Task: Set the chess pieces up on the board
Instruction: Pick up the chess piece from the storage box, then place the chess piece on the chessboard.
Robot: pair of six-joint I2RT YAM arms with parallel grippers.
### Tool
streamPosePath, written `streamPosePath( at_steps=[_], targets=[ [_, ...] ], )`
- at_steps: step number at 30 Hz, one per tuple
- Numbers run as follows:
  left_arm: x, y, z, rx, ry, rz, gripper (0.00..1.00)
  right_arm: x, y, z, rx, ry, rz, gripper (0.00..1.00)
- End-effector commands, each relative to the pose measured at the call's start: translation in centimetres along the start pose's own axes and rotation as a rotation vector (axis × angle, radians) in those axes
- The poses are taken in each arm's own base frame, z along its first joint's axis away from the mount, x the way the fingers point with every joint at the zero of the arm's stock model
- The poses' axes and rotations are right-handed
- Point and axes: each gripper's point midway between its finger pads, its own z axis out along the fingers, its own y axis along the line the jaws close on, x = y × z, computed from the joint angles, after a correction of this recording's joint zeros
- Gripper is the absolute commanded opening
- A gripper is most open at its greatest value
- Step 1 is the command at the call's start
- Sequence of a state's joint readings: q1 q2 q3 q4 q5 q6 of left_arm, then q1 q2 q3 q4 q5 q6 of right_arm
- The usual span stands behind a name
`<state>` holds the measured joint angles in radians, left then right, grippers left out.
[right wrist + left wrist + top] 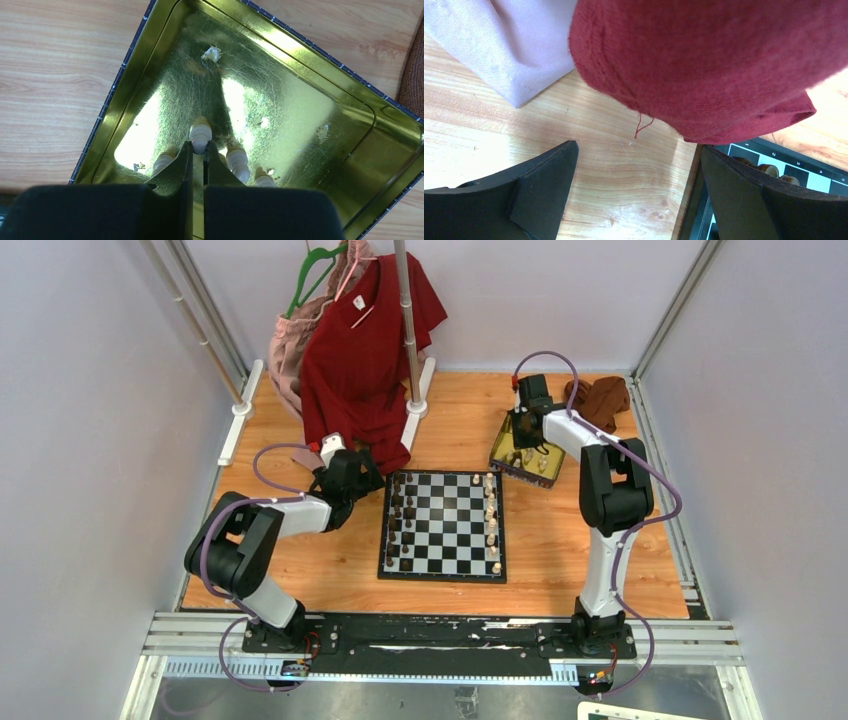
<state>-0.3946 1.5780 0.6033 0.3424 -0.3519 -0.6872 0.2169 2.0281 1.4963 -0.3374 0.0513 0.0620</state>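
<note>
The black-and-white board [444, 526] lies mid-table. Dark pieces [397, 510] line its left files and cream pieces [491, 515] its right files. The gold tin [523, 458] stands at the board's far right. My right gripper [198, 148] hangs inside the tin [300, 115], shut on a cream piece [200, 135] by its top; other cream pieces [239, 164] stand beside it. My left gripper [639, 172] is open and empty over bare wood just left of the board's corner [796, 162], under the red shirt's hem [724, 65].
A red shirt [370, 350] and pink garment [295, 345] hang from a rack pole [407, 320] at the back left, over my left gripper. A brown cloth [600, 398] lies behind the tin. Metal rails run along the table's sides.
</note>
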Motion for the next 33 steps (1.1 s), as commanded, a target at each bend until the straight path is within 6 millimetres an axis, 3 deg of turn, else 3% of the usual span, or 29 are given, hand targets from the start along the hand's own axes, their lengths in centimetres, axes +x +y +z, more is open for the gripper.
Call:
streamPosePath(
  at_steps=[1,10,16,27,33],
  targets=[
    [-0.5,0.4,0.4,-0.02,-0.022,-0.004,1.0,-1.8,-0.8,-0.8,0.013,-0.054,0.009,0.0],
    [-0.7,0.3,0.1,-0.013,-0.026,-0.012,1.0,-4.1,0.1,-5.2,0.012,-0.15,-0.029,0.0],
    [-1.0,0.3,-0.4,-0.005,-0.036,-0.018,1.0,-4.4,1.8,-8.2,-0.016,-0.182,-0.066,0.0],
    [-1.0,0.3,-1.1,0.011,-0.039,-0.03,1.0,0.4,9.8,-12.8,-0.102,-0.167,-0.248,0.0],
    [-0.8,0.5,-1.2,0.01,-0.037,-0.029,1.0,3.2,12.8,-14.0,-0.118,-0.148,-0.319,0.0]
  ],
)
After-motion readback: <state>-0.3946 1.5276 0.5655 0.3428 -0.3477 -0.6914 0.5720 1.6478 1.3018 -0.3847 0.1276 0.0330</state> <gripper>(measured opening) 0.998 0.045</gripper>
